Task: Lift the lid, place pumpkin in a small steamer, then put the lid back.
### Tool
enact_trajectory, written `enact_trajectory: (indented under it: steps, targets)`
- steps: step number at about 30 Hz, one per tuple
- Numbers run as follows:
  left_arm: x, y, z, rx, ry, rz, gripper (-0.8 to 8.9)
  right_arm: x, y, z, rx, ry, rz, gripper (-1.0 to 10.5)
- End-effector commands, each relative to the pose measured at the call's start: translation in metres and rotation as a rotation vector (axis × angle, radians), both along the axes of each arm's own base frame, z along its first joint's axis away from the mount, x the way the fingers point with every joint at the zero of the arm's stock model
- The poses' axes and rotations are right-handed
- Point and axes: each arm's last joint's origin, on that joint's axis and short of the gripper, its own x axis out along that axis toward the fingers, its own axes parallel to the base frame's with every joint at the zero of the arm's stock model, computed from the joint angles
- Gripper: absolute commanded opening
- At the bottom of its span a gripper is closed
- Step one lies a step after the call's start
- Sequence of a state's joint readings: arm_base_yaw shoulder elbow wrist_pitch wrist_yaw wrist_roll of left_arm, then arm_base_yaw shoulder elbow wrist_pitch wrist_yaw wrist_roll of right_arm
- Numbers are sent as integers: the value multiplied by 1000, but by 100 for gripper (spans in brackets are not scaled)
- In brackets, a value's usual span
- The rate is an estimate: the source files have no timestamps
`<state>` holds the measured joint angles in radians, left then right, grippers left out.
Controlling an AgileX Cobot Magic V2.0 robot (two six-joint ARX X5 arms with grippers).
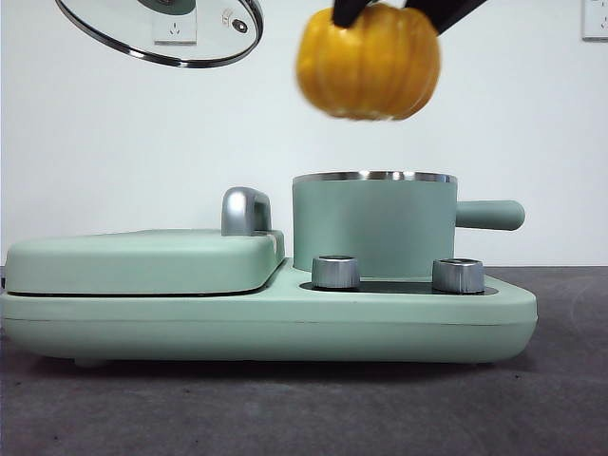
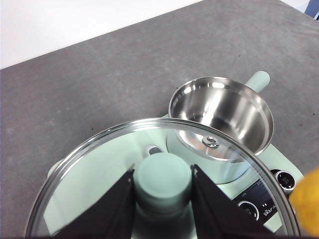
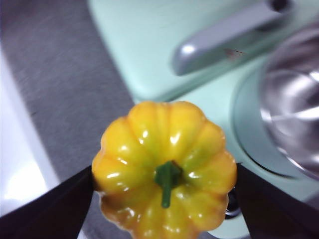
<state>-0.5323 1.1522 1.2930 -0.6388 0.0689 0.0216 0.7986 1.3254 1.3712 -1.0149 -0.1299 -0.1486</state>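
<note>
My right gripper (image 3: 164, 186) is shut on the yellow-orange ribbed pumpkin (image 3: 164, 169) and holds it by its sides, green stem toward the camera. In the front view the pumpkin (image 1: 369, 62) hangs high above the open small steamer (image 1: 374, 223), a little left of its middle. My left gripper (image 2: 163, 186) is shut on the mint knob of the glass lid (image 2: 99, 164); the lid (image 1: 161, 28) is held tilted at the top left of the front view. The steamer (image 2: 222, 112) stands uncovered with its steel inside bare.
The steamer sits on a wide mint base appliance (image 1: 266, 318) with two silver knobs (image 1: 335, 272) at its front. A flat mint grill cover (image 1: 142, 258) with a silver handle (image 1: 245, 211) lies to the left of the pot. The steamer's side handle (image 1: 489, 215) points right.
</note>
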Motion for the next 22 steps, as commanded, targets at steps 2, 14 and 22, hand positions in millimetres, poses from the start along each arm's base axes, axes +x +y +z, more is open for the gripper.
enact_trajectory:
  steps: [2, 14, 22]
  targets:
    - [-1, 0, 11, -37, -49, 1, 9, 14, -4, 11, 33, -7, -93, 365]
    - [-1, 0, 11, -37, -49, 1, 9, 90, -9, 22, 35, -22, -287, 365]
    - [-1, 0, 11, -37, -49, 1, 9, 140, 3, 7, 10, 7, -335, 366]
